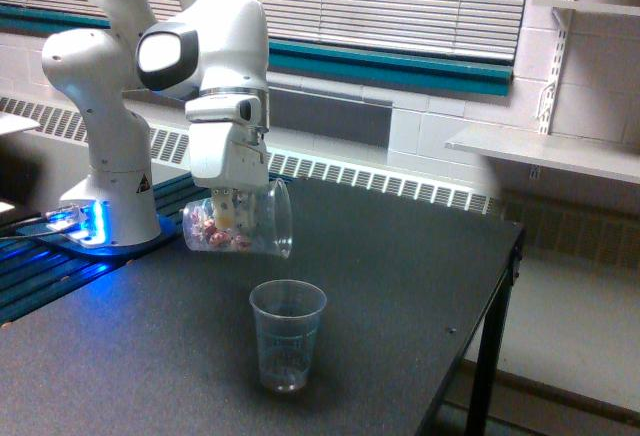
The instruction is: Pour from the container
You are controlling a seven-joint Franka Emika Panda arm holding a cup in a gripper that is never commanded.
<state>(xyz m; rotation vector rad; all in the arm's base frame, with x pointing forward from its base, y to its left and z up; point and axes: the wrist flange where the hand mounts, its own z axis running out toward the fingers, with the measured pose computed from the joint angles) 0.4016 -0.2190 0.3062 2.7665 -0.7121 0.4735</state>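
My gripper (231, 206) is shut on the container (240, 223), a clear plastic cup tipped onto its side with its rim facing the exterior view's right. Small pinkish pieces lie inside it near its base. It hangs above and a little to the exterior view's left of a second clear cup (287, 334), which stands upright on the dark table (400, 286). The two cups are apart.
The arm's white base (110, 176) stands at the exterior view's left with a blue light beside it. The table's edge and a leg (490, 356) run down the exterior view's right. A radiator and a blinded window lie behind; a white shelf (550, 151) is at far right.
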